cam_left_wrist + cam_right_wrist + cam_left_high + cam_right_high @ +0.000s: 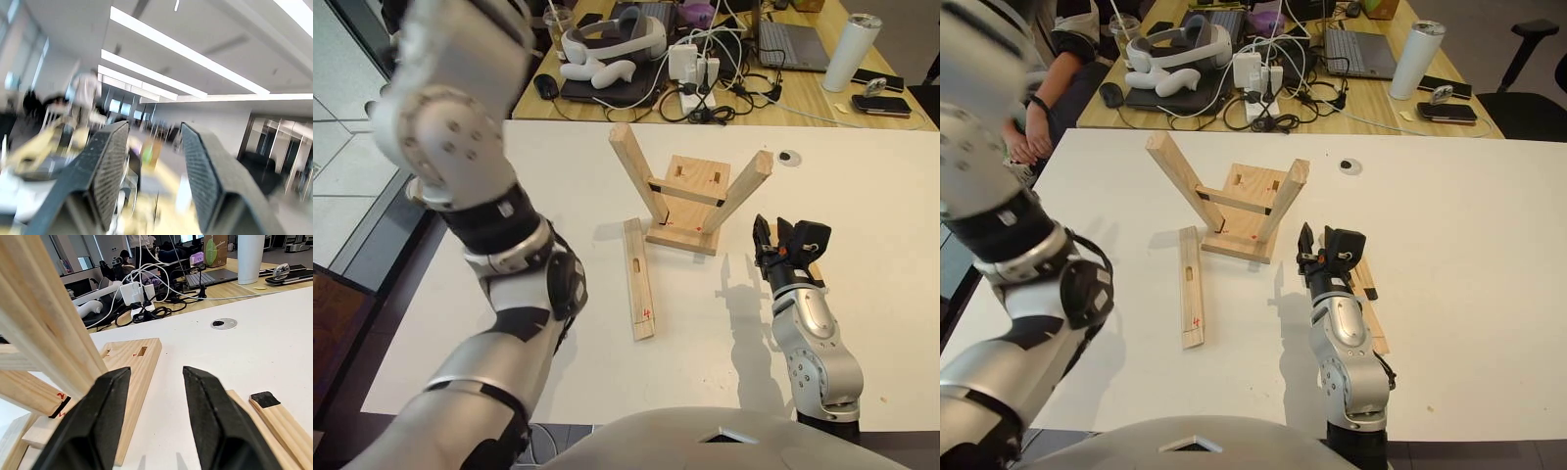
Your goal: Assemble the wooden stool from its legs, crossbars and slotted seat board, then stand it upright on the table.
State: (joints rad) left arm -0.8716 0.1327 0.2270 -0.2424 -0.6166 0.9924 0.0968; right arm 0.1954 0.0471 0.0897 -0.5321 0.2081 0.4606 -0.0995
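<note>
While the half-built stool (693, 201) is sitting just left of the right gripper (155, 377), that arm is hovering low, jaws partly open and empty.

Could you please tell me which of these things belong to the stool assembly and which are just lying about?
For the job: half-built stool; loose leg; loose wooden bars.
Lying about: VR headset; laptop; tumbler; phone; mouse; chargers.
</note>
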